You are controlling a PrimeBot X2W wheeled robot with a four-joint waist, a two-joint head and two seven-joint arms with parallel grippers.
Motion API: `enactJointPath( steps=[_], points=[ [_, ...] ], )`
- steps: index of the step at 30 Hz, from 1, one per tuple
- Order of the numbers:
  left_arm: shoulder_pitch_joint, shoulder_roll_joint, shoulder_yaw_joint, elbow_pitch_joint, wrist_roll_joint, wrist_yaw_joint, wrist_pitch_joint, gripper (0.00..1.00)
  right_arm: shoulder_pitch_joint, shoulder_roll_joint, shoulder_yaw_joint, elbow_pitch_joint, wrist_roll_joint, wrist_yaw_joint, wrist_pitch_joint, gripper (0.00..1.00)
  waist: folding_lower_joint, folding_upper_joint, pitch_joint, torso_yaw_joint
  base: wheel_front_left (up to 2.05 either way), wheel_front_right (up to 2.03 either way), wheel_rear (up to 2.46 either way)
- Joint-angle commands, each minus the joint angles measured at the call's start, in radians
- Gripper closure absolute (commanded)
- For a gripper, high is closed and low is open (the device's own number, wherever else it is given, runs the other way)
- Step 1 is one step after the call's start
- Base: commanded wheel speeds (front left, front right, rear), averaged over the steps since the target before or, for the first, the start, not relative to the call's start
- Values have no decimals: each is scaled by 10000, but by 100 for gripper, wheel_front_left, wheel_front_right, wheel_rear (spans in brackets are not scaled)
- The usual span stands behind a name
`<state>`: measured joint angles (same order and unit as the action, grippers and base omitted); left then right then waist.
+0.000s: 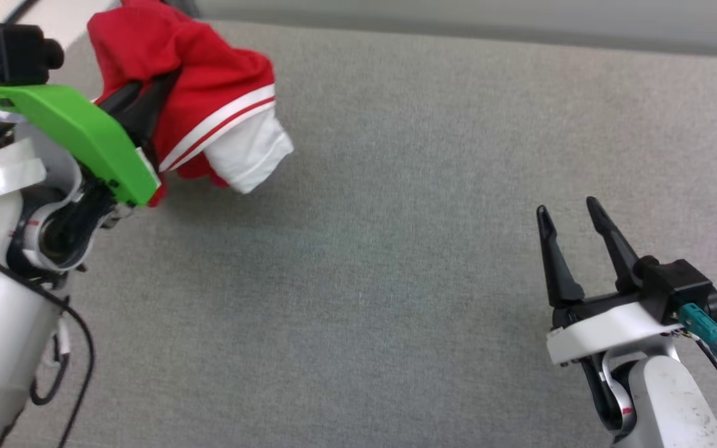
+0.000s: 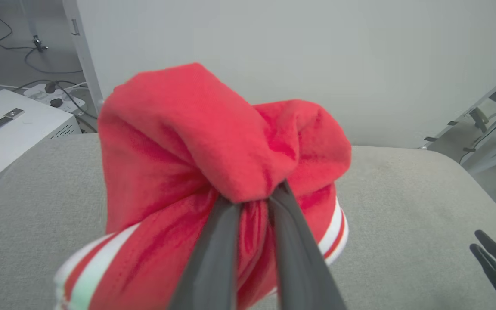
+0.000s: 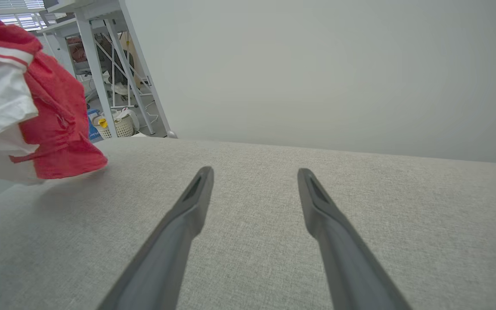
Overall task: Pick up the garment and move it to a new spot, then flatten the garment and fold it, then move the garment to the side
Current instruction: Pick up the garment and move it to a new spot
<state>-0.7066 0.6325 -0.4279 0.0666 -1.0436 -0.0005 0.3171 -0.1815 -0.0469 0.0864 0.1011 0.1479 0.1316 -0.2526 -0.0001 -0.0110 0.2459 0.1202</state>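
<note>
The garment (image 1: 209,87), red with a white sleeve and red-striped trim, hangs bunched above the grey surface at the upper left of the head view. My left gripper (image 1: 153,87) is shut on the garment; in the left wrist view its two dark fingers (image 2: 213,241) pinch a fold of the red cloth (image 2: 196,142) that hides their tips. The garment (image 3: 24,112) also shows at the left of the right wrist view, its lowest part near the surface. My right gripper (image 1: 570,208) stands open at the lower right, with nothing between its fingers (image 3: 192,202).
A grey fabric-covered table (image 1: 396,249) spreads under both arms, its far edge along the top. A pale wall (image 2: 274,51) stands behind it. A white box (image 2: 7,129) and floor cables lie off the table's left; metal table legs (image 3: 97,64) and a basket stand beyond.
</note>
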Motion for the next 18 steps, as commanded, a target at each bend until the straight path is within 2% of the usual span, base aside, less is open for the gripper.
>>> enactJointPath(
  steps=[1, 4, 8, 13, 18],
  points=[
    [159, -241, 34, -234, 31, 289, -134, 100, 147, -33, -168, 14, 68, -9, -92, 0, 1, 110, -1062, -8, 0, 0, 0],
    [224, -747, -76, -752, 83, 823, -278, 100, 217, -33, -619, -8, 105, -9, -92, 0, 1, 110, -1404, -242, 0, 0, 0],
    [271, -1394, -471, -1044, 252, 1197, -396, 100, 230, -33, -1039, -90, 76, -9, -92, 0, 1, 110, -1721, -619, 0, 0, 0],
    [300, -2152, -1168, -658, 763, 1417, -710, 100, 249, -33, -1522, -227, 52, -9, -92, 0, 1, 110, -1900, -1283, 0, 0, 0],
    [445, -3237, -1919, 190, 825, 1297, -963, 100, 302, -33, -1834, -367, 43, -9, -92, 0, 1, 110, -1804, -1961, 0, 0, 0]
  ],
)
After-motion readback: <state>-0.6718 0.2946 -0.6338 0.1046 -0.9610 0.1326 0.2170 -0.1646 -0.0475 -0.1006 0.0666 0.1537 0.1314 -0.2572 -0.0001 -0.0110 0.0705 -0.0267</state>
